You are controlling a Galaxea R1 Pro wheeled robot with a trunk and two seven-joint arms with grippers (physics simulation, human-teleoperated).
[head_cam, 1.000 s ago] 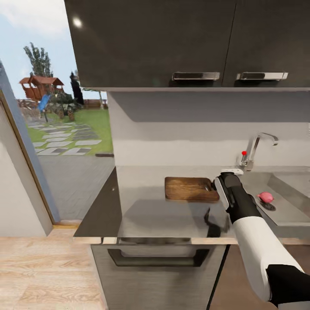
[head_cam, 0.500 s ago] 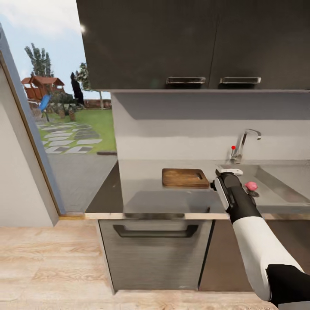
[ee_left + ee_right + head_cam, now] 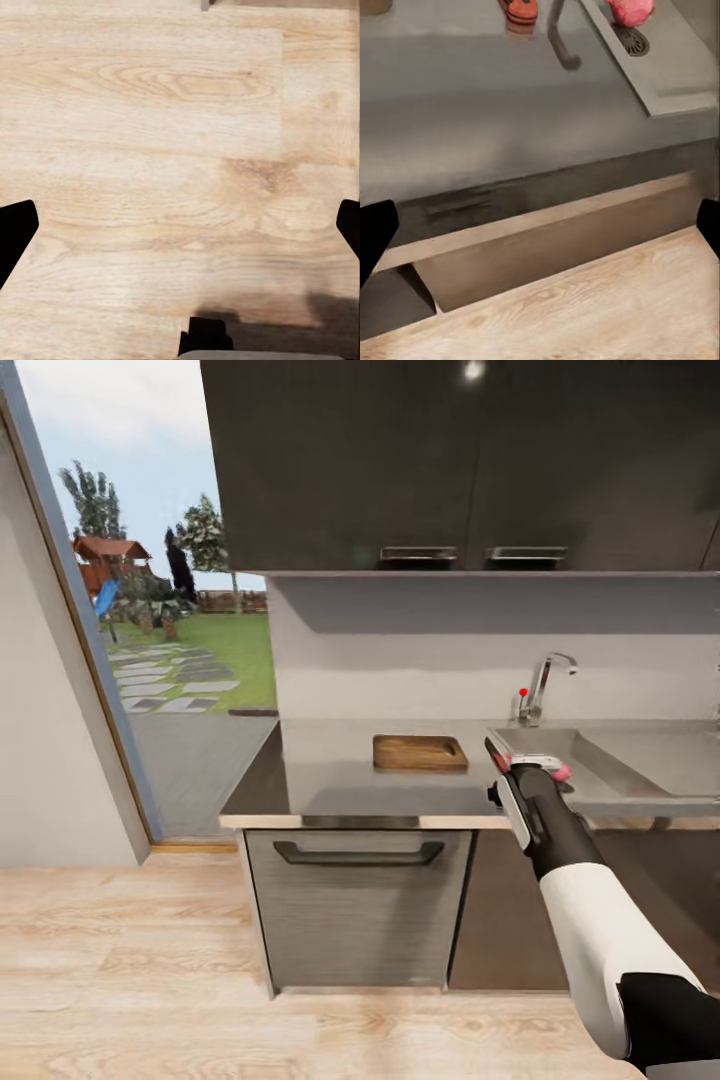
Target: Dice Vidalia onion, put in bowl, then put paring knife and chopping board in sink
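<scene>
Our camera has backed away from the countertop (image 3: 330, 780) since a second ago, so the kitchen looks smaller and more of the pale wood floor (image 3: 130, 960) shows. The things themselves lie where they did.

The floor is made of light planks with wavy grain. Above hang dark, shiny wall cupboards (image 3: 450, 460) with long metal handles. The countertop is smooth, grey and a bit mirror-like, with a grey drawer front (image 3: 355, 910) under it. The sink (image 3: 610, 765) is a steel box shape, with a bent chrome tap (image 3: 540, 685) and a little red knob (image 3: 522, 692). The chopping board (image 3: 420, 753) is a brown wood rectangle with round corners, lying flat on the countertop, left of the sink.

Our right arm (image 3: 600, 920) is white with a black wrist, and the right gripper (image 3: 535, 763) is held up in front of the sink's near edge. In the right wrist view its black fingertips (image 3: 375, 232) stand wide apart with nothing between them. The round pink Vidalia onion (image 3: 630, 9) sits in the sink just beside the round drain (image 3: 634, 41), well beyond those fingers. The red-orange handle of the paring knife (image 3: 520, 9) lies on the countertop near the sink.

The left gripper (image 3: 180, 225) hangs over the floor, its fingers spread wide and holding nothing.
</scene>
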